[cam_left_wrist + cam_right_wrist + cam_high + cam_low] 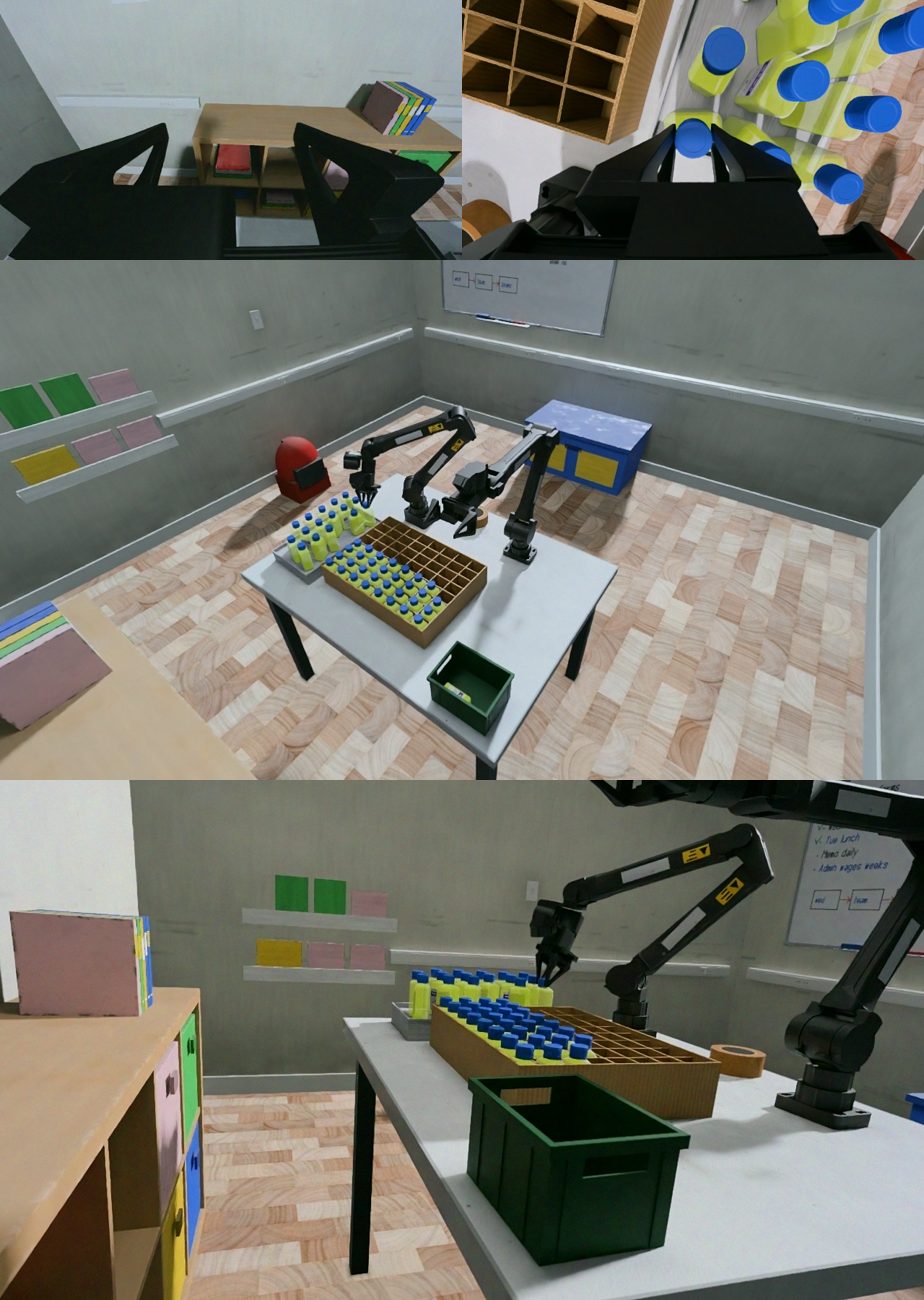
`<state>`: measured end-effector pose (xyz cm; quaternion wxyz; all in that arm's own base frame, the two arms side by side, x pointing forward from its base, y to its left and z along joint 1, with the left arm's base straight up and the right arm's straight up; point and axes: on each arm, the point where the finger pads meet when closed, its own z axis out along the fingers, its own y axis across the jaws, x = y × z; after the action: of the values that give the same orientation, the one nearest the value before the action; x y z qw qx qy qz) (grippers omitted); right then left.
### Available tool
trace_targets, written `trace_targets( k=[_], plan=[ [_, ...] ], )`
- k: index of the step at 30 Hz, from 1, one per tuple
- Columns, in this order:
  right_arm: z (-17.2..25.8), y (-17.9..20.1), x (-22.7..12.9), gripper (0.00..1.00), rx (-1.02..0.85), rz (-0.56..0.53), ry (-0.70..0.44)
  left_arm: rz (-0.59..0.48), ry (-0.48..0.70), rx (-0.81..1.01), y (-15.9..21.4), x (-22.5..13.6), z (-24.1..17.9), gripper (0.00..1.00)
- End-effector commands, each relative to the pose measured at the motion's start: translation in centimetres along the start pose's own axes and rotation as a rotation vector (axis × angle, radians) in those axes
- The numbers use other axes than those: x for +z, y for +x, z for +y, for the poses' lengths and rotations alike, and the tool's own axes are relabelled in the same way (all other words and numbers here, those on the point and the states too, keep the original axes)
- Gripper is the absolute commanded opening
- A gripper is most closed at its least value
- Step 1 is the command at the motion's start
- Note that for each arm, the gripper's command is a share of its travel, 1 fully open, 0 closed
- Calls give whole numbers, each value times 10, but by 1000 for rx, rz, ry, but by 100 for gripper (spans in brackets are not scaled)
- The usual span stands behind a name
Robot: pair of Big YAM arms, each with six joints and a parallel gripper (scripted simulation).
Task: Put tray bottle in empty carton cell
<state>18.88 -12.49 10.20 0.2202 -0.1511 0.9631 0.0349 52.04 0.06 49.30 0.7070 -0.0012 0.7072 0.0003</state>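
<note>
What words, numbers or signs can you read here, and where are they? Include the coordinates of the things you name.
"Tue lunch", on the whiteboard (548,305) (830,926)
"Memo daily", same board
"Admin wages weeks", same board
"wed", boxed there
"team", boxed there
Upper board lines: cropped or hidden
Bottle label (759,77): too small to read
Yellow arm stickers (436,427) (696,853): marks unclear
</note>
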Motion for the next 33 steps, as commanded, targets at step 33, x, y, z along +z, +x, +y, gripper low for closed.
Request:
trace_targets(
  k=[33],
  plan=[
    [-21, -30, -39, 29, -29, -31, 63, -58, 4, -2, -41, 7, -2, 100]
  ],
)
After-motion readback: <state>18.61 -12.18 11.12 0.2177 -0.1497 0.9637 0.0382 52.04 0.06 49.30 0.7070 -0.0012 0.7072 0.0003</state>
